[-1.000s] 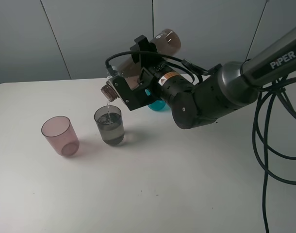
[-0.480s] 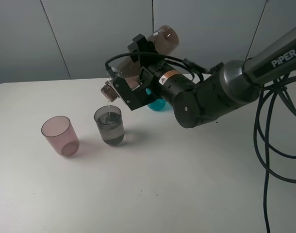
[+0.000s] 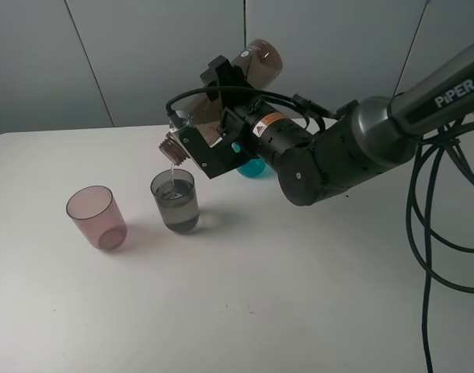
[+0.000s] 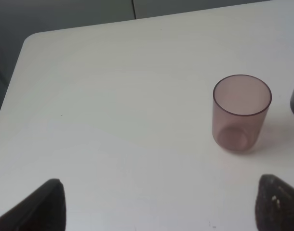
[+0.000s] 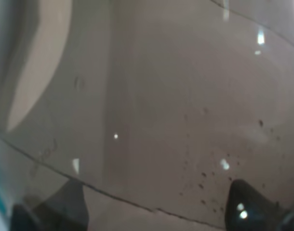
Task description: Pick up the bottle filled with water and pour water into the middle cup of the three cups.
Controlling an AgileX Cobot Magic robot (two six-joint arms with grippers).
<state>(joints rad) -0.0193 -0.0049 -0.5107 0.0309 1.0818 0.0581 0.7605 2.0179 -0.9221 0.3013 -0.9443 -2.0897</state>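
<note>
**Smoky bottle (image 3: 259, 61) tipped over the middle cup (image 3: 175, 200)**

Clamped across its body by the right gripper (image 3: 210, 116), closed tight with one finger on either side. Tilted steeply: base high and back from the middle cup, threaded neck low and directly above that cup's rim, clear of it. Spilling a thin thread of water (image 3: 172, 168) straight down into the middle cup, already partly filled and standing upright on the white table (image 3: 260, 295).

Seen from the right wrist only as a brown see-through wall of bottle (image 5: 161, 96) across the whole view, speckled with droplets, with two dark finger pads (image 5: 248, 202) at its edge.

To the left of the middle cup, near but apart: the pink cup (image 3: 96, 217), upright, with nothing in it. Behind and to the right of the middle cup, mostly hidden by the arm: the teal cup (image 3: 251, 166).

Beyond the pink cup from the middle cup: the left gripper (image 4: 164, 211), spread wide, holding nothing, above bare tabletop.
</note>
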